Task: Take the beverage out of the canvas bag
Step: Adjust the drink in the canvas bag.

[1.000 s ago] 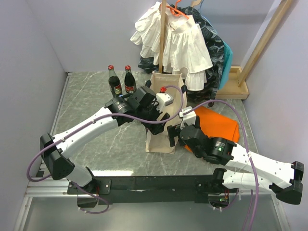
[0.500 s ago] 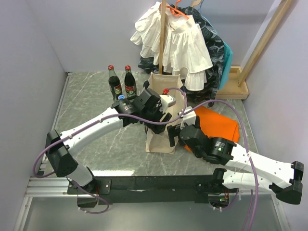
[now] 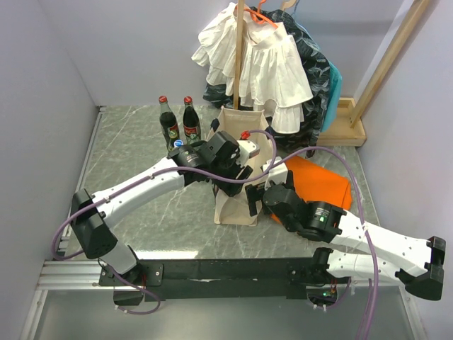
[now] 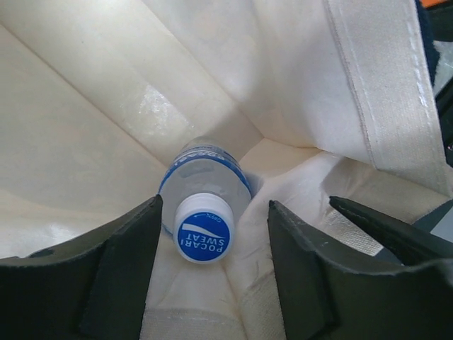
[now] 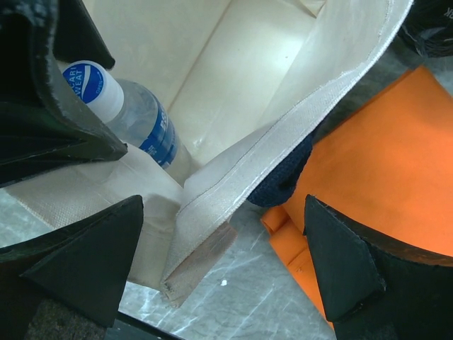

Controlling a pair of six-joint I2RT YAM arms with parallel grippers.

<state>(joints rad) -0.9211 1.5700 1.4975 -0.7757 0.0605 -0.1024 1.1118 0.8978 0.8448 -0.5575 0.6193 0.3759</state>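
The canvas bag (image 3: 233, 209) stands upright mid-table, and my left gripper (image 3: 244, 152) reaches down into its mouth. In the left wrist view, the beverage (image 4: 204, 237), a clear bottle with a blue Pocari Sweat cap, leans in a bottom corner of the bag (image 4: 106, 106). My left gripper (image 4: 214, 204) is open with the cap between its fingers. The cap sits close to the left finger, and a gap shows on the right. My right gripper (image 5: 223, 202) is open astride the bag's rim (image 5: 283, 134), with the bottle (image 5: 141, 120) visible inside.
Two dark red-capped bottles (image 3: 178, 119) stand behind the left arm, with a blue cap (image 3: 178, 143) beside them. A folded orange cloth (image 3: 322, 180) lies right of the bag. White and dark clothes (image 3: 262, 64) hang at the back, near a wooden stand (image 3: 343, 124).
My left gripper has pushed further right and down into the bag, and its jaws have narrowed round the bottle's cap. The right arm has hardly moved.
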